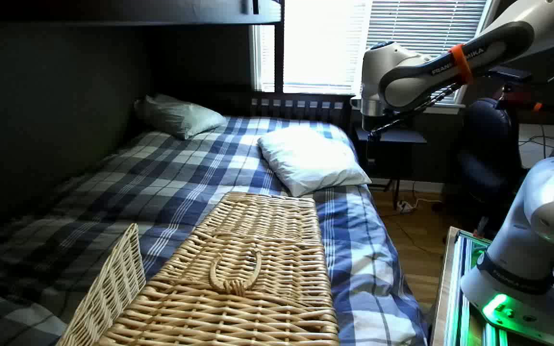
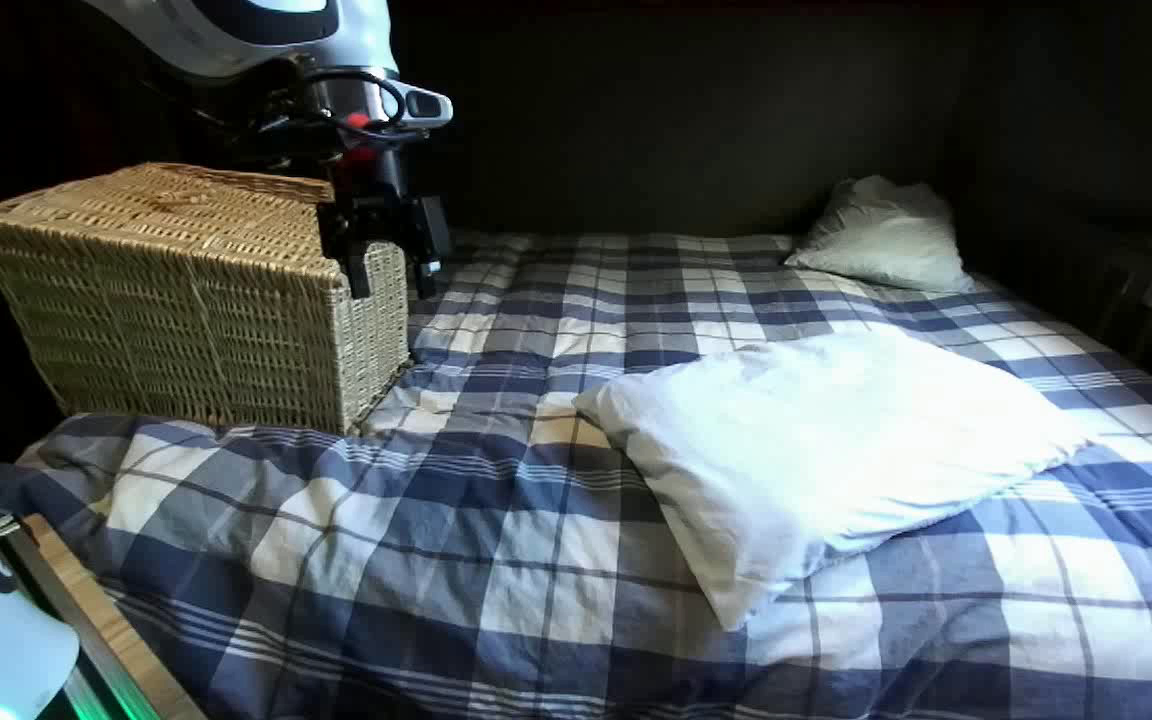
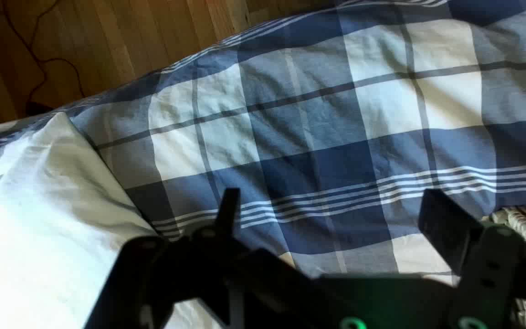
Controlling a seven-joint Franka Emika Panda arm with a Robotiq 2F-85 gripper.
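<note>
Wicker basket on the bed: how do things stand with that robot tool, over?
Tool open, empty. Wicker basket close by, on plaid bedding. No obstruction seen between them; white pillow on bedding too.

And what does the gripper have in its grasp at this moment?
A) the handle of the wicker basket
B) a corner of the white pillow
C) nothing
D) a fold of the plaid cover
C: the gripper stands open, and in the wrist view its fingers are wide apart, with the plaid cover showing beyond the gap.
</note>
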